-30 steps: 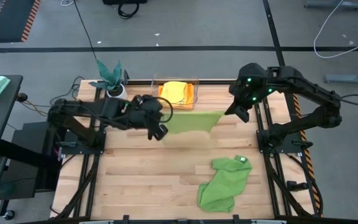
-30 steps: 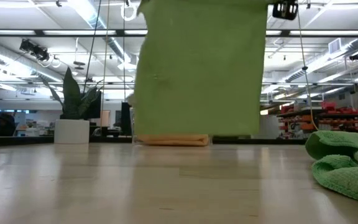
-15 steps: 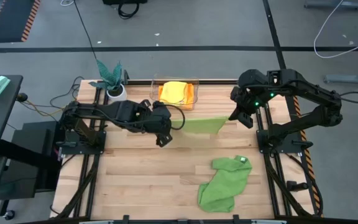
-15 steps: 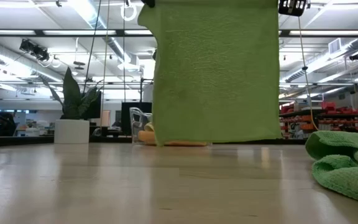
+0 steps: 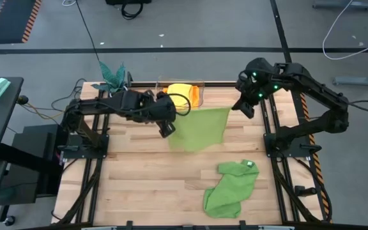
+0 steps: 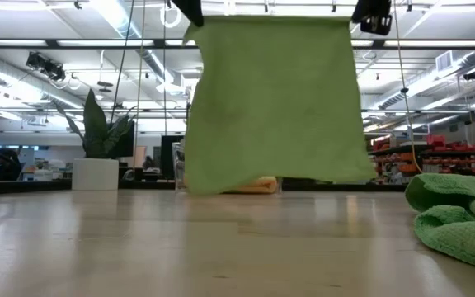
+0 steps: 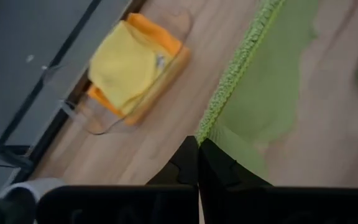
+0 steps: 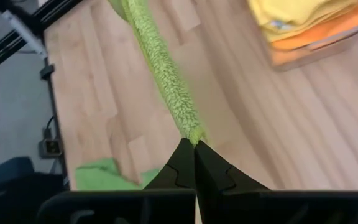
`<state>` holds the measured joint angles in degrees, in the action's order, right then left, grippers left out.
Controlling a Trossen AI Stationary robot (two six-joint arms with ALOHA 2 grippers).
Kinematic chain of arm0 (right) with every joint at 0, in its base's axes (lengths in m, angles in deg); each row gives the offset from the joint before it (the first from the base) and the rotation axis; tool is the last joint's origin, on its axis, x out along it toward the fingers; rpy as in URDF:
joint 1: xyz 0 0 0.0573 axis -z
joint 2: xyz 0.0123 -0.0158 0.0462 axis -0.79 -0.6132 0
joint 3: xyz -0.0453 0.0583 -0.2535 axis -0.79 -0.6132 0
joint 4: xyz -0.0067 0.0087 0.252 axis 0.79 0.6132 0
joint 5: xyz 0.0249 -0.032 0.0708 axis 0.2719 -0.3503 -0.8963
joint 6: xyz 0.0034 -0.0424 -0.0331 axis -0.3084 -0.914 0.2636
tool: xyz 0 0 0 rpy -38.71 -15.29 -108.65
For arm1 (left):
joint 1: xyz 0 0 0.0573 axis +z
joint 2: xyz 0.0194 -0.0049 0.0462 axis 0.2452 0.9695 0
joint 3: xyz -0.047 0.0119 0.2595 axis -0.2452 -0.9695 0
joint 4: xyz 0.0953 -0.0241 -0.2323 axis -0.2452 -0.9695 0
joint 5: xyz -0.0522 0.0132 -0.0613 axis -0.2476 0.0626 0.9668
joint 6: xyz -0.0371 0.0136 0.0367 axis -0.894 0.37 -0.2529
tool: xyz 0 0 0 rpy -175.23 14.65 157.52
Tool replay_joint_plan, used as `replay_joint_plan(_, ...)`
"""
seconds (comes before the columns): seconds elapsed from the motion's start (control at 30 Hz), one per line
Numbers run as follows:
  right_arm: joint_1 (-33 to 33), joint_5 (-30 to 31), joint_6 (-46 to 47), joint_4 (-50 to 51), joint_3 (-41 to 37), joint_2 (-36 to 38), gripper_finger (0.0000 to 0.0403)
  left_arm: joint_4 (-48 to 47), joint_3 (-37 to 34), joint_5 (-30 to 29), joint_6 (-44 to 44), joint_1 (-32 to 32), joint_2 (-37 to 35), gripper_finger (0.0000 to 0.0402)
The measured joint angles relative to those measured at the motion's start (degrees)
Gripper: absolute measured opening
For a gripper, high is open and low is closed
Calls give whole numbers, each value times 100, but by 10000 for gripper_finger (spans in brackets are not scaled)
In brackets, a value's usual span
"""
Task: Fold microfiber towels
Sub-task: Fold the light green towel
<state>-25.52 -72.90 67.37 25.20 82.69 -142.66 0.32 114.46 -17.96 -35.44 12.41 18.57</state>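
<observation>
Two towels appear folded in clear bin (image 5: 200, 96): yellow towel (image 5: 179, 91) over orange towel (image 7: 169, 46).

High view: left hand (image 5: 167, 130), right hand (image 5: 245, 110) each pinch corner of lime towel (image 5: 200, 128), stretched above surface (image 5: 145, 185). Mid-green towel (image 5: 230, 188) crumpled, untouched.

Low view: lime towel hangs clear of surface.

Wrist views: both hands clamped on hem.

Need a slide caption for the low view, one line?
Lime green towel hangs stretched above the table, a top corner pinched in each shut claw, left and right.

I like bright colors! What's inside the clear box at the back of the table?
The clear box holds a yellow towel lying on an orange towel. Anything beneath them is hidden.
</observation>
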Motion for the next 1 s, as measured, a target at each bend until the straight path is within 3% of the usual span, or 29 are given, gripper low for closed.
replay_joint_plan(0.13, 200, 3, -98, -155, 2, -191, 0, -138, 0, -93, 115, 254, 1, 1)
replay_joint_plan(0.23, 133, -115, -120, 5, 2, -275, 0, -145, -2, 335, 103, 265, 1, 1)
replay_joint_plan(0.63, -1052, -417, 340, 389, -68, -445, 0, -194, -1, 1438, -574, -437, 72, 1)
replay_joint_plan(1.0, -2036, -936, 1197, -944, -1924, -183, 0, -264, -8, 2436, -680, -981, 817, 1)
